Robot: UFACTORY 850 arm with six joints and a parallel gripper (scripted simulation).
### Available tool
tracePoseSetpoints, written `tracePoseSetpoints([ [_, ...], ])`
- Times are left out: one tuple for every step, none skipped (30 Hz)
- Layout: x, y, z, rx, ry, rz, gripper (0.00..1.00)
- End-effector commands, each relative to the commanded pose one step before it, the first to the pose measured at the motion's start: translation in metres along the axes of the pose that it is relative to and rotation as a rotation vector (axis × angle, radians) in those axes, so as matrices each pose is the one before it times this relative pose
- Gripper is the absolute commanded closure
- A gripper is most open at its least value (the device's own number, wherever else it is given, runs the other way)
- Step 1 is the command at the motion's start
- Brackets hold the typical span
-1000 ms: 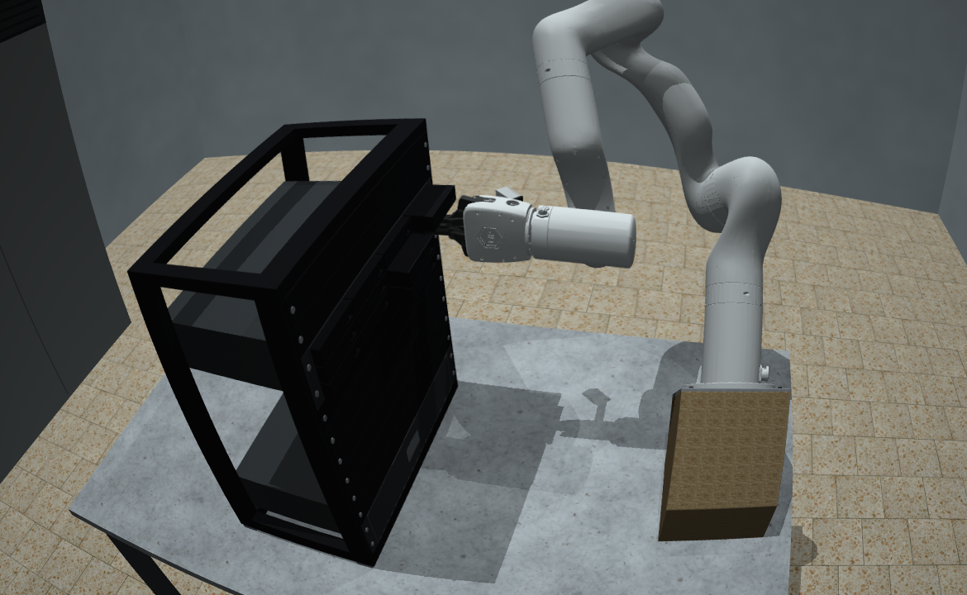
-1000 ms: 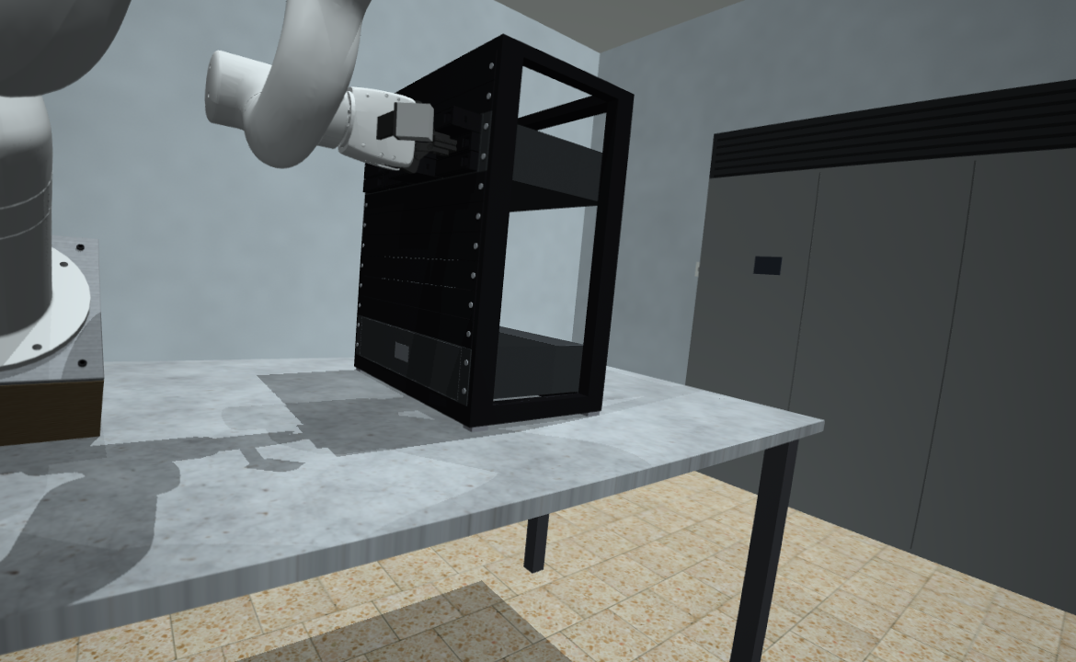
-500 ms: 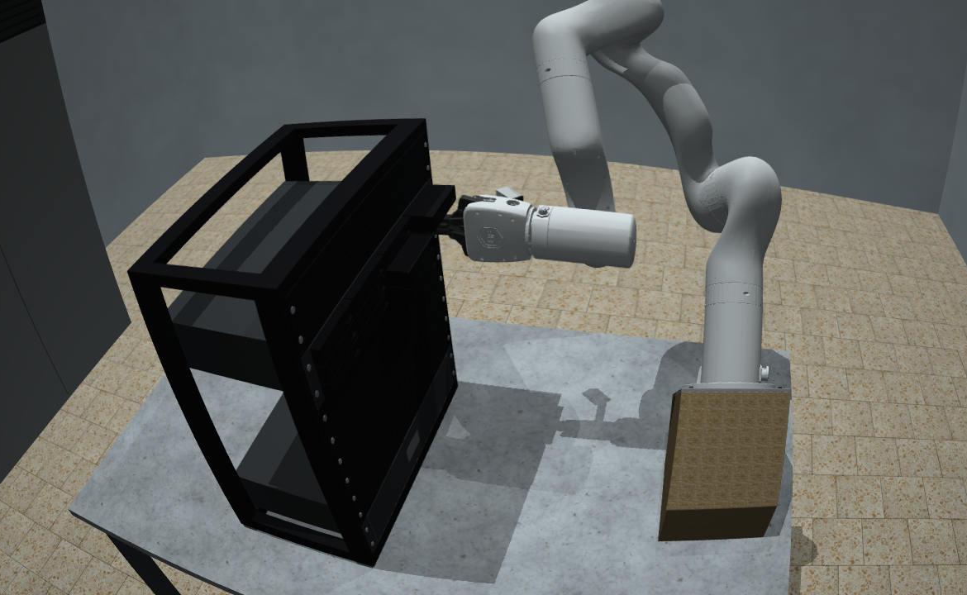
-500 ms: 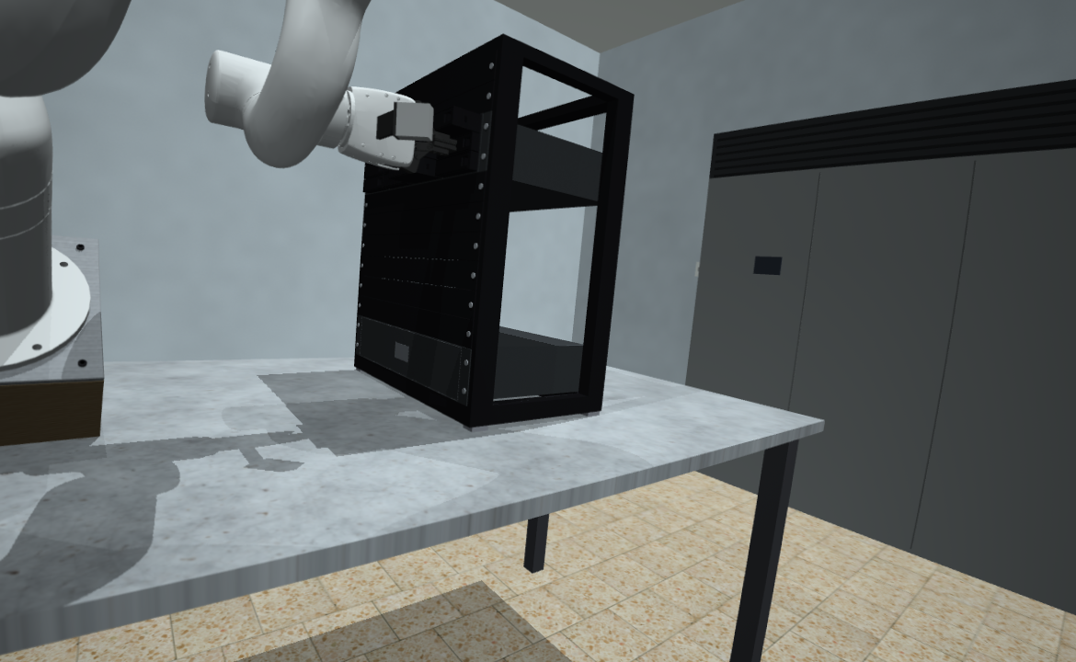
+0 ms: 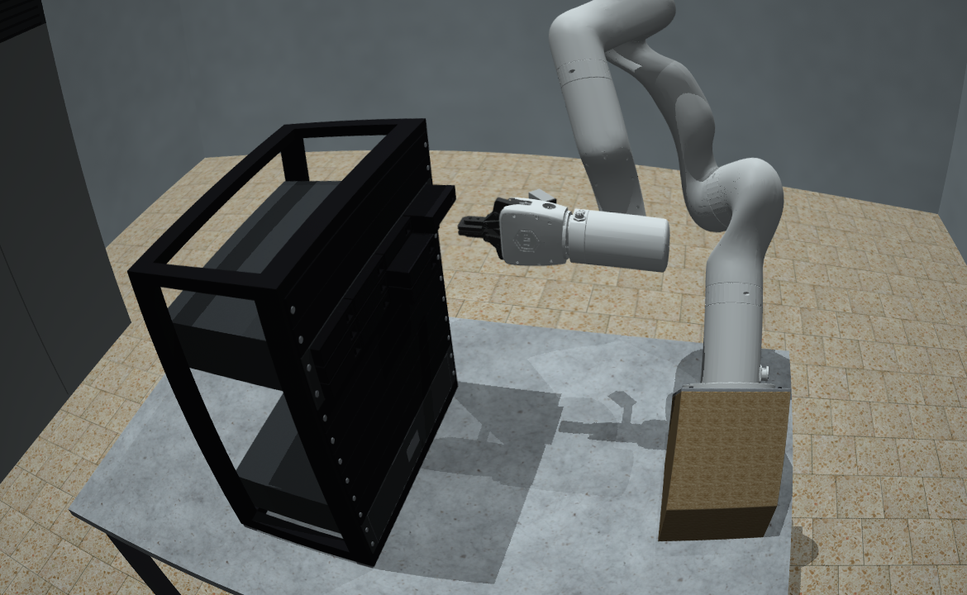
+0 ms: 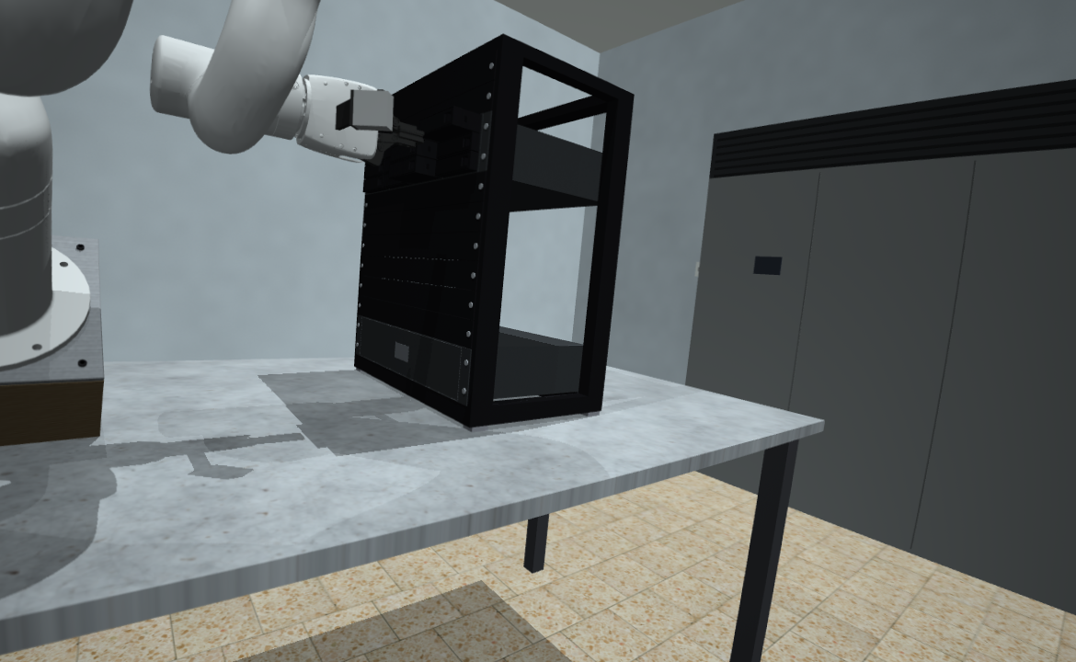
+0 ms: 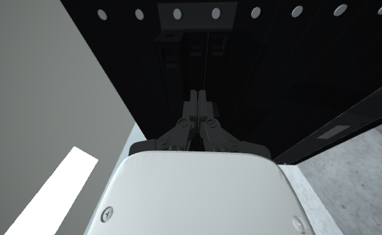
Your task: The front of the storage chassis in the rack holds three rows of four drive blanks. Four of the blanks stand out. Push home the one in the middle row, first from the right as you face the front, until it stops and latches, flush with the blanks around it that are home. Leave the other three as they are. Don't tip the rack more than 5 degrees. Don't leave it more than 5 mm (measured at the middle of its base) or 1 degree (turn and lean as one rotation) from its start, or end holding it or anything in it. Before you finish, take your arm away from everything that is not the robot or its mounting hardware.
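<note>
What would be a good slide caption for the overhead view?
White arm holds its shut gripper just short of the black rack front on a grey table.

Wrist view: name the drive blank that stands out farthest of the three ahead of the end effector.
The leftmost blank. Its face is lighter and nearer than the two beside it, left of the shut end effector.

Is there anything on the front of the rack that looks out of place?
Yes. In the wrist view one drive blank stands proud of the two blanks beside it, left of the shut gripper. In the top view another part juts from the rack front near the top. The rack itself stands upright.
</note>
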State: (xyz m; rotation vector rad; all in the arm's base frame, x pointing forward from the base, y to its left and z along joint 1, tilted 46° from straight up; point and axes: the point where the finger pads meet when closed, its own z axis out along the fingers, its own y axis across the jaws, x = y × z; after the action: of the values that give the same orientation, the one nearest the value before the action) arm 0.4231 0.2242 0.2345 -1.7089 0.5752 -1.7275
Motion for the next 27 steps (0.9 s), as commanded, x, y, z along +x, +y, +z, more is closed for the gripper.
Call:
tracePoseSetpoints([
  [-0.00040, -0.00112, -0.02332, -0.00081, 0.00276, 0.00257, 1.00],
  [0.00000, 0.00000, -0.00348, 0.00000, 0.00000, 0.00000, 1.00],
  [-0.00001, 0.00000, -0.00293, -0.00002, -0.00001, 0.00001, 1.00],
  [0.00001, 0.00000, -0.00239, 0.00002, 0.00001, -0.00001, 1.00],
  [0.00000, 0.00000, 0.00000, 0.00000, 0.00000, 0.00000, 1.00],
  [0.00000, 0.00000, 0.00000, 0.00000, 0.00000, 0.00000, 1.00],
  [-0.00001, 0.00000, -0.00183, -0.00002, -0.00001, 0.00001, 1.00],
  [0.00000, 0.00000, -0.00133, 0.00000, 0.00000, 0.00000, 1.00],
  [0.00001, 0.00000, -0.00087, 0.00001, 0.00001, -0.00001, 1.00],
  [0.00000, 0.00000, -0.00048, 0.00001, 0.00000, 0.00000, 1.00],
  [0.00000, 0.00000, -0.00019, 0.00000, 0.00000, 0.00000, 1.00],
  [0.00000, 0.00000, -0.00003, 0.00000, 0.00000, 0.00000, 1.00],
  [0.00000, 0.00000, -0.00002, 0.00000, 0.00000, 0.00000, 1.00],
  [0.00000, 0.00000, -0.00014, 0.00000, 0.00000, 0.00000, 1.00],
  [0.00000, 0.00000, -0.00036, -0.00001, 0.00000, 0.00000, 1.00],
  [-0.00001, 0.00000, -0.00067, -0.00001, -0.00001, 0.00001, 1.00],
  [-0.00001, 0.00000, -0.00105, -0.00001, 0.00000, 0.00000, 1.00],
  [0.00000, 0.00000, -0.00148, 0.00001, 0.00000, 0.00000, 1.00],
  [0.00000, 0.00000, -0.00195, 0.00001, 0.00000, 0.00000, 1.00],
  [-0.00001, 0.00000, -0.00243, -0.00001, -0.00001, 0.00001, 1.00],
  [0.00000, 0.00000, -0.00293, 0.00000, 0.00000, 0.00000, 1.00],
  [0.00000, 0.00000, 0.00000, 0.00000, 0.00000, 0.00000, 1.00],
  [0.00000, 0.00000, 0.00000, 0.00000, 0.00000, 0.00000, 1.00],
  [0.00000, 0.00001, -0.00342, 0.00001, 0.00001, -0.00001, 1.00],
  [-0.00002, 0.00001, -0.00387, -0.00002, -0.00001, 0.00001, 1.00],
  [-0.00001, 0.00001, -0.00431, -0.00001, 0.00000, 0.00000, 1.00],
  [-0.00001, 0.00001, -0.00470, 0.00000, 0.00000, 0.00000, 1.00],
])
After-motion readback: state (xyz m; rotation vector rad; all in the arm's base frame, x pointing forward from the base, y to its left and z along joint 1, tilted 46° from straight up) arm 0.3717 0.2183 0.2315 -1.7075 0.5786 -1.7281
